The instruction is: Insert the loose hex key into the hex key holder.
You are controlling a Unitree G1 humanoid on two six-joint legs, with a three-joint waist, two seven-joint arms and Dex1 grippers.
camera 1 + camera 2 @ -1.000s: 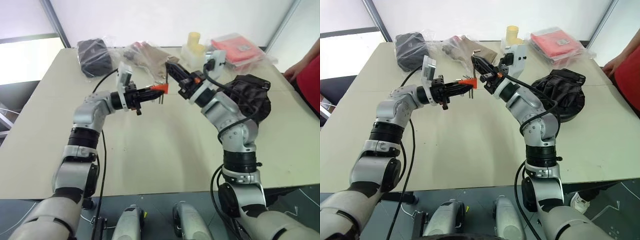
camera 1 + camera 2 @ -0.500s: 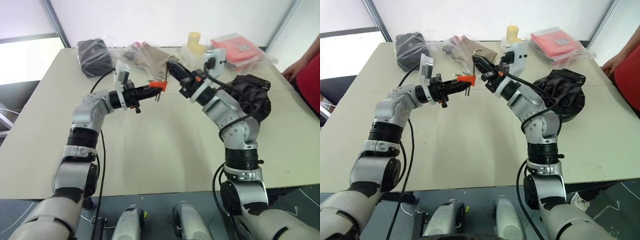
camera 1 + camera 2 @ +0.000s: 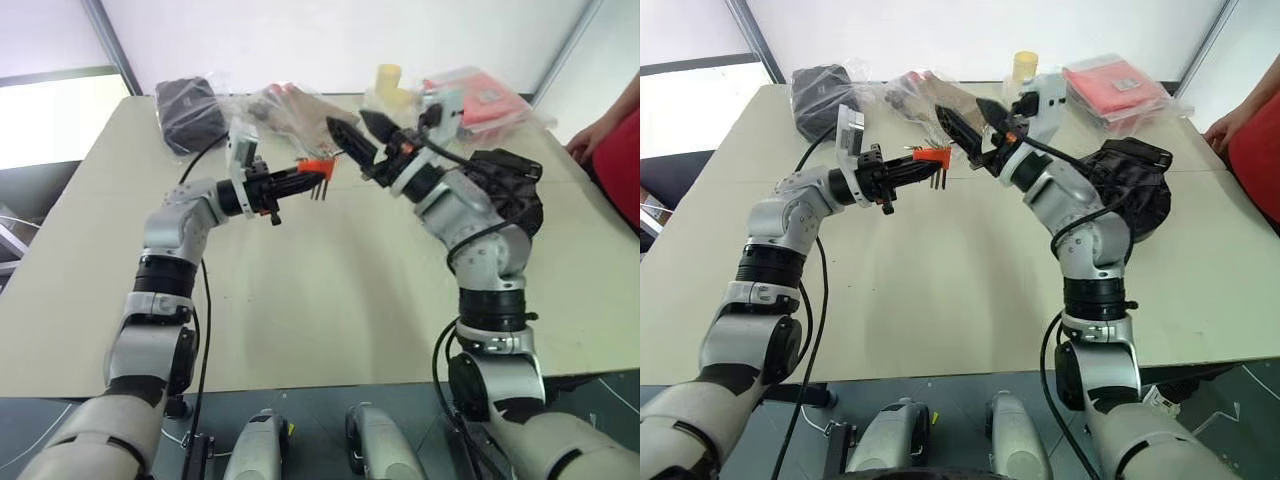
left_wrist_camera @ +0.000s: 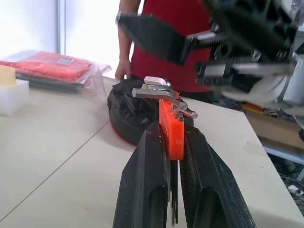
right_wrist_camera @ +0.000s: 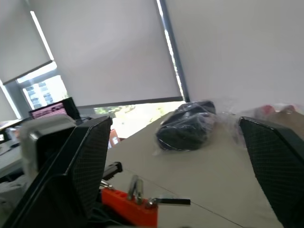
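My left gripper (image 3: 300, 178) is shut on the orange-red hex key holder (image 3: 318, 166), holding it above the table and pointing it to the right. Several thin grey keys (image 4: 156, 88) stick out of the holder (image 4: 170, 128). One bent key (image 5: 168, 202) lies across its end. I cannot tell the loose hex key apart from these. My right gripper (image 3: 355, 130) is open wide just right of and slightly above the holder, with nothing between its fingers (image 5: 90, 161).
A black cap or bag lies behind my right arm. A red packet (image 3: 470, 95), a yellow and white thing (image 3: 388, 85), clear bags (image 3: 290, 100) and a bagged black thing (image 3: 188, 110) line the table's far edge (image 3: 130, 100). A person in red (image 3: 615, 140) stands at the right.
My right gripper has gone from shut to wide open and drawn slightly up and to the right, away from the holder. The left gripper still holds the holder in the same place.
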